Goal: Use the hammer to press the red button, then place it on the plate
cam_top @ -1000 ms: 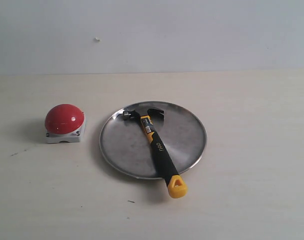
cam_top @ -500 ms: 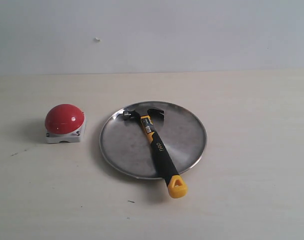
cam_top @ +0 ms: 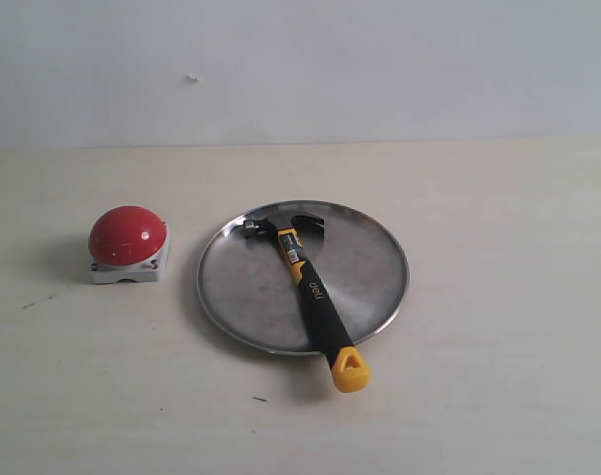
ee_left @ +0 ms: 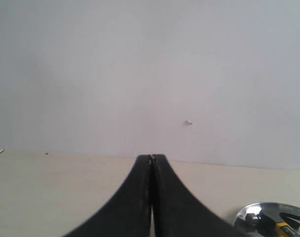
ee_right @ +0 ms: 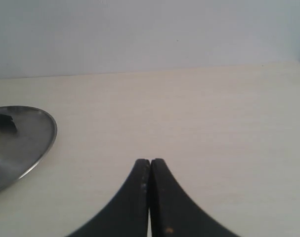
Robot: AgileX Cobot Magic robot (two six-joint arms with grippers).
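Observation:
The hammer (cam_top: 310, 292) lies diagonally across the silver plate (cam_top: 364, 262), its dark head at the plate's far left rim and its yellow looped end overhanging the near rim onto the table. The red button (cam_top: 128, 236) sits on its grey base left of the plate. Neither arm shows in the exterior view. My left gripper (ee_left: 151, 158) is shut and empty, with the plate's edge (ee_left: 248, 215) and hammer head (ee_left: 288, 221) far off at the corner of its view. My right gripper (ee_right: 150, 161) is shut and empty over bare table, the plate (ee_right: 38, 133) off to one side.
A pale wooden table (cam_top: 498, 396) runs back to a white wall (cam_top: 379, 69). A few small dark specks mark the tabletop near its front edge.

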